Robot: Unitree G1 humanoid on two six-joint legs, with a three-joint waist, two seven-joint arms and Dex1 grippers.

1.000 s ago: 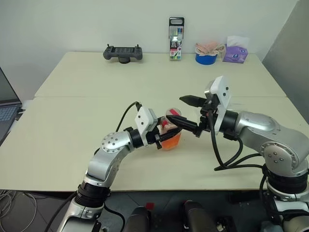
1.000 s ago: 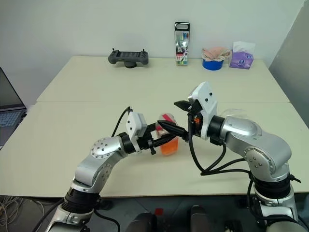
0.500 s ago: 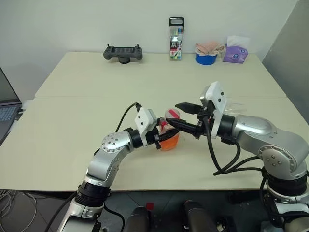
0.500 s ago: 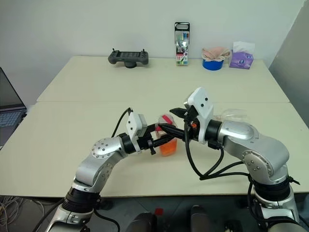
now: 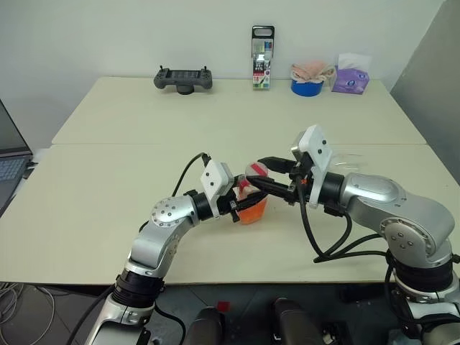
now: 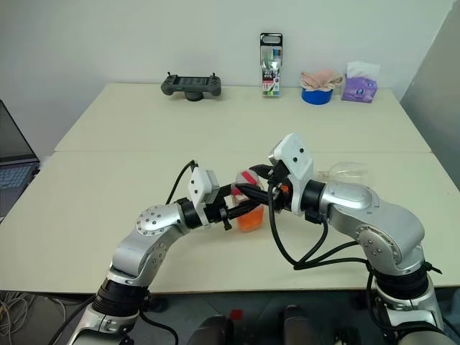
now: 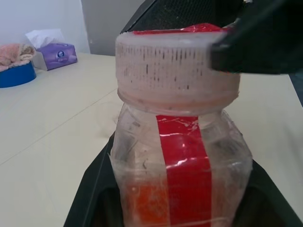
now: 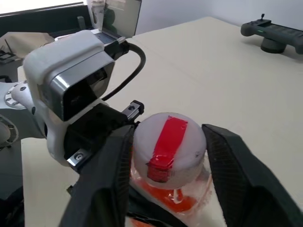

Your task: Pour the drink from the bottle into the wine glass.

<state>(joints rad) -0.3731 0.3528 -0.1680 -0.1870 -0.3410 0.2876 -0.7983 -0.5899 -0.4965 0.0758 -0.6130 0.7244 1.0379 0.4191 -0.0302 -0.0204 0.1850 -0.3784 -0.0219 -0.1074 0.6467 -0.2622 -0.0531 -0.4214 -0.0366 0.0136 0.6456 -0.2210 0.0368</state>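
The bottle point(image 5: 253, 208) is held upright just above the table point(image 5: 108, 187), with my left gripper point(image 5: 241, 203) shut on its clear body. Orange-red drink point(image 7: 144, 208) fills its lower part. A strip of red tape runs over the white cap point(image 8: 168, 142) and down the side. My right gripper point(image 5: 256, 172) comes in from the opposite side, and its black fingers point(image 8: 113, 175) press against both sides of the cap. The wine glass point(image 6: 350, 170) shows as a clear bowl behind my right forearm, its stem and foot hidden.
Along the table's far edge lie a black game controller point(image 5: 182, 78), a tall box of coloured pens point(image 5: 262, 57), a blue bowl with a cloth point(image 5: 307, 85) and a purple tissue pack point(image 5: 350, 80). A laptop point(image 5: 8, 165) sits off the left edge.
My right gripper's fingers, wide apart a second ago, have come together onto the cap. The left gripper and the bottle have stayed put.
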